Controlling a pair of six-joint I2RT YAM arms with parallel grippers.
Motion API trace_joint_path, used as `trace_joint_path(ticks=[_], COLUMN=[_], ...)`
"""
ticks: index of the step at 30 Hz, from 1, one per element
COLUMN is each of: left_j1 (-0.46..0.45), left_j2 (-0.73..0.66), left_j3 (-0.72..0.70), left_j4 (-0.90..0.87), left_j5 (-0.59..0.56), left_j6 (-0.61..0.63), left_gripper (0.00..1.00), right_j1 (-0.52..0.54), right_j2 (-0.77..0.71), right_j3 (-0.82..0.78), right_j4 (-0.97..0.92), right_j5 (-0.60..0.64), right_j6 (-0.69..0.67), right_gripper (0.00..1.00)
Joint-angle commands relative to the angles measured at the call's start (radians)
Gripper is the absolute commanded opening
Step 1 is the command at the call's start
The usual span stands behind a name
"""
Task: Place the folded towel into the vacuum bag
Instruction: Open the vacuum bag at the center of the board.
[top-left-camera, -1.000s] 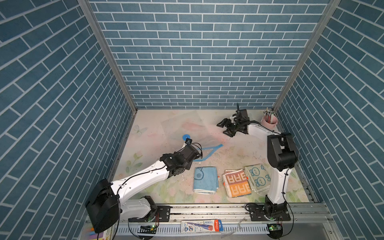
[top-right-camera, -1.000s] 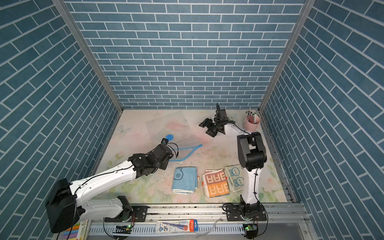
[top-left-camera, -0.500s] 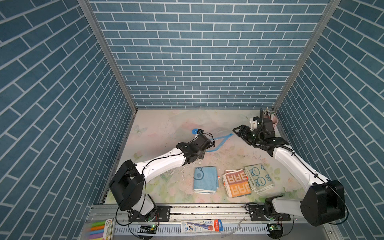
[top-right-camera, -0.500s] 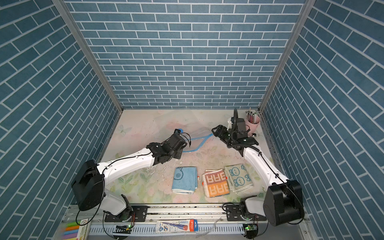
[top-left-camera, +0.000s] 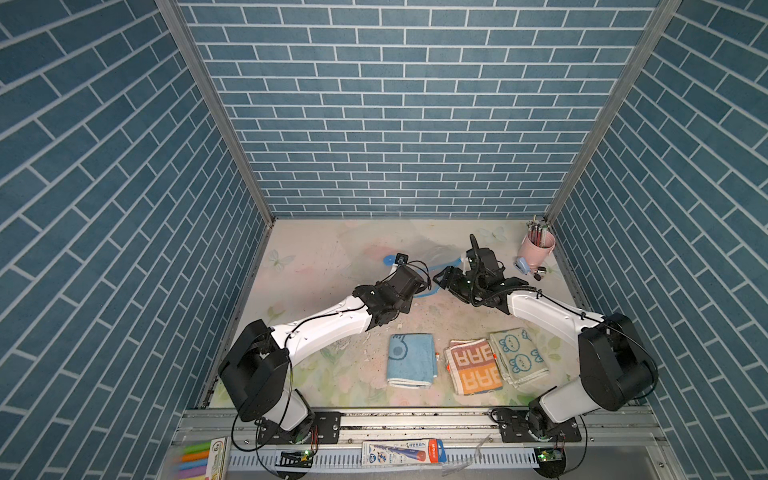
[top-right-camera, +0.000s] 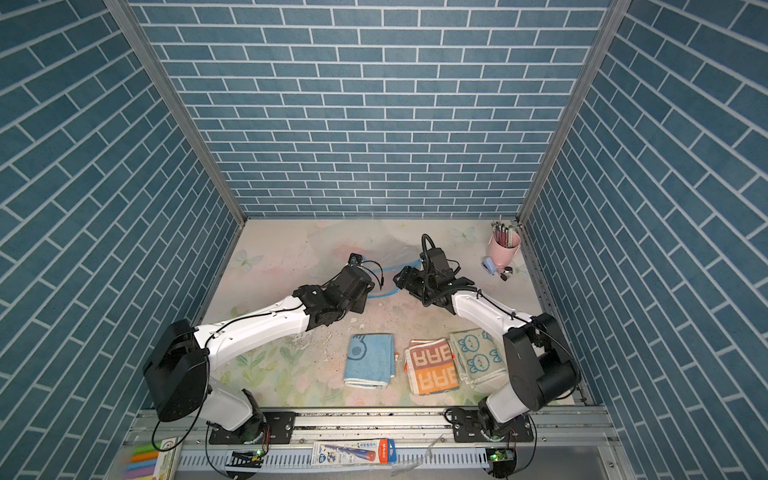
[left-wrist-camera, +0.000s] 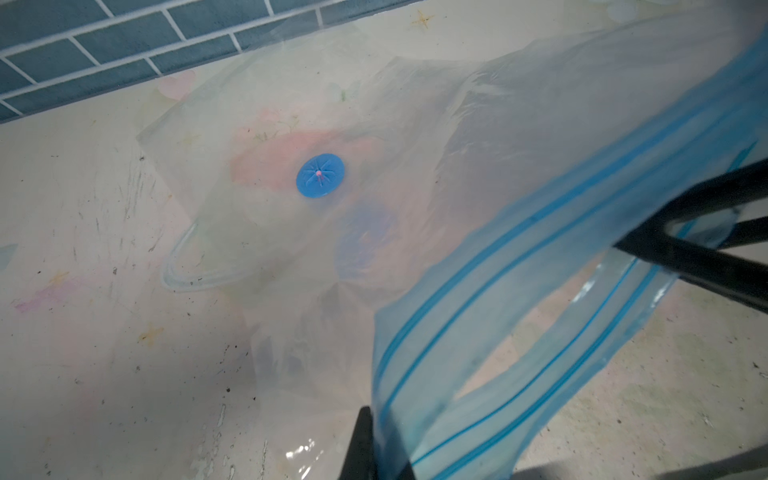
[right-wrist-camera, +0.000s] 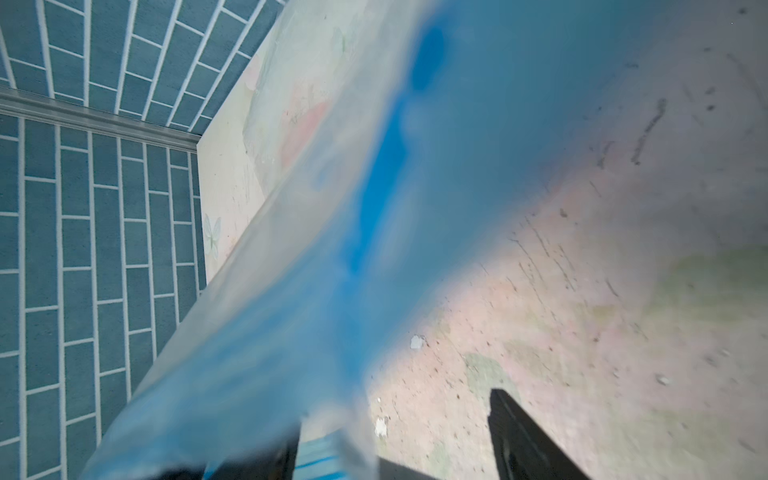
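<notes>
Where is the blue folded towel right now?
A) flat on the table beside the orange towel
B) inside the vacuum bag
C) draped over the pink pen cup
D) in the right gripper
A: in a top view the blue folded towel lies flat on the table next to the orange towel, well apart from the vacuum bag.

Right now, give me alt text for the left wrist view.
The left gripper pinches the blue zip-seal edge of the clear vacuum bag above the floral table. Its round blue valve faces up; the right gripper's finger sits beside the strip.
</notes>
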Motion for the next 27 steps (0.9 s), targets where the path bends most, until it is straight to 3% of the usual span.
trace_joint_path(ticks=[1,7,12,17,27], left_j1=[-0.005,-0.011,-0.009,0.007,0.074], left_j2=[-0.047,-0.099,-0.102,-0.113,-0.159], left_j3=[-0.015,-0.067,-0.087,-0.116,-0.209], left_j4=[0.032,0.060,0.037,0.030,0.027], left_j5=[-0.066,-0.150,-0.194,-0.194,-0.131], left_j6=[0.005,0.006,-0.011,-0.031,-0.045], left_gripper=[0.00,0.00,0.00,0.00,0.00], right_j1=[0.036,0.069,0.071,0.071,0.070], right_j2=[0.058,0.129,0.150,0.046,-0.200], right_j3=[0.039,0.084,0.119,0.098,0.035], right_j4=[0.046,0.060,0.042,-0.091,-0.397], right_j5=[0.039,0.046,0.018,0.027,0.034], right_j6=[0.061,0.071,0.032,-0.088,-0.264], right_gripper=[0.65,0.56,0.61,0.73,0.75])
